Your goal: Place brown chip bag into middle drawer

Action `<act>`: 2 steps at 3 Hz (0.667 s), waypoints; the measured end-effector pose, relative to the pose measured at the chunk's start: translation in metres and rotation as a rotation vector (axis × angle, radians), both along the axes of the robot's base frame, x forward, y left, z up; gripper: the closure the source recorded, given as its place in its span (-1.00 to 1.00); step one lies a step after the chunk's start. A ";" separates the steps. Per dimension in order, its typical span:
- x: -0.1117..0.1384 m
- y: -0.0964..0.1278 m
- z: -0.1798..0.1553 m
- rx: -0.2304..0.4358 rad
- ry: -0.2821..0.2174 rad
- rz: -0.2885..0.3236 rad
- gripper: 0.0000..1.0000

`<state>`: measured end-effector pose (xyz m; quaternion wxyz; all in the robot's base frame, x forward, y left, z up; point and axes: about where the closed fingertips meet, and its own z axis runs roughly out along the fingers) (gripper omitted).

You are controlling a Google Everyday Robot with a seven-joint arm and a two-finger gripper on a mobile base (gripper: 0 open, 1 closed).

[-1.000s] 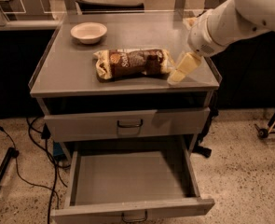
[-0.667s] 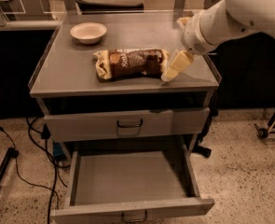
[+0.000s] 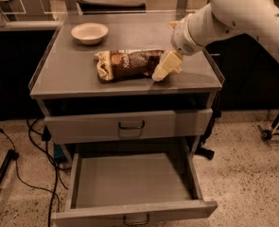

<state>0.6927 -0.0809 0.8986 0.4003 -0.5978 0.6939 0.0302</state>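
The brown chip bag (image 3: 127, 63) lies on its side on the grey cabinet top (image 3: 68, 77), near the front edge, with its dark middle facing up. My gripper (image 3: 165, 67) hangs from the white arm that comes in from the upper right. It is at the bag's right end, low over the top and touching or overlapping that end. The middle drawer (image 3: 132, 181) is pulled open below. Its flat grey tray is bare and its front panel (image 3: 134, 212) is nearest the camera.
A small pale round bowl (image 3: 89, 32) stands at the back left of the cabinet top. A closed grey drawer front (image 3: 129, 125) with a dark wire handle sits above the open drawer. Cables (image 3: 30, 145) trail on the speckled floor at the left. A wheeled stand (image 3: 271, 129) is at the right.
My gripper has moved left and slightly down, closing in on the bag's right end. The bag, the bowl and the drawers have not moved.
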 end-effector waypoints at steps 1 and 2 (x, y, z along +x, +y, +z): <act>0.009 0.013 -0.012 0.008 0.029 0.021 -0.52; 0.015 0.022 -0.022 0.006 0.051 0.036 -0.54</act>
